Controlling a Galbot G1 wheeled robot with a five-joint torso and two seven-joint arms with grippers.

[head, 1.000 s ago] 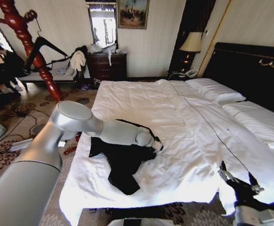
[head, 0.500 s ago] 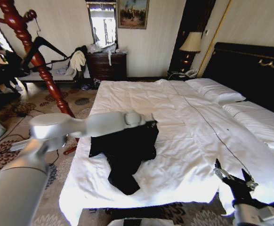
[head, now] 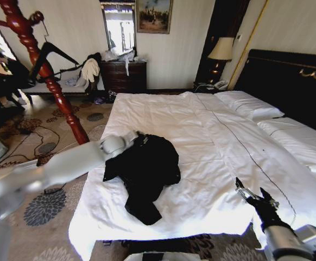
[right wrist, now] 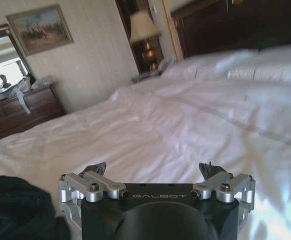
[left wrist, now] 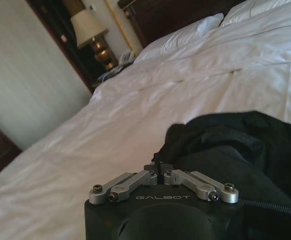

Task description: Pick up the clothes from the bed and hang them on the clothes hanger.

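Note:
The black clothes [head: 147,174] lie bunched on the white bed [head: 212,130], near its front left corner. My left gripper [head: 134,139] is at the garment's upper left edge. In the left wrist view it [left wrist: 159,169] is shut, with the dark fabric [left wrist: 235,145] gathered right at its tips. My right gripper [head: 252,196] hovers open over the bed's near edge, apart from the clothes [right wrist: 15,205], its fingers [right wrist: 96,169] spread wide. The black clothes hanger [head: 50,51] hangs by its hook on the reddish-brown coat stand [head: 65,103] left of the bed.
A tall black headboard [head: 288,81] rises at the right. A dark dresser [head: 124,76] and a lamp [head: 220,50] stand against the far wall. A bench [head: 57,87] with a cream garment [head: 89,69] sits behind the stand. Patterned carpet [head: 49,206] runs left of the bed.
My left arm has swung back to the left, from over the garment to its upper left edge, and the fabric has bunched there. The right gripper has moved slightly left.

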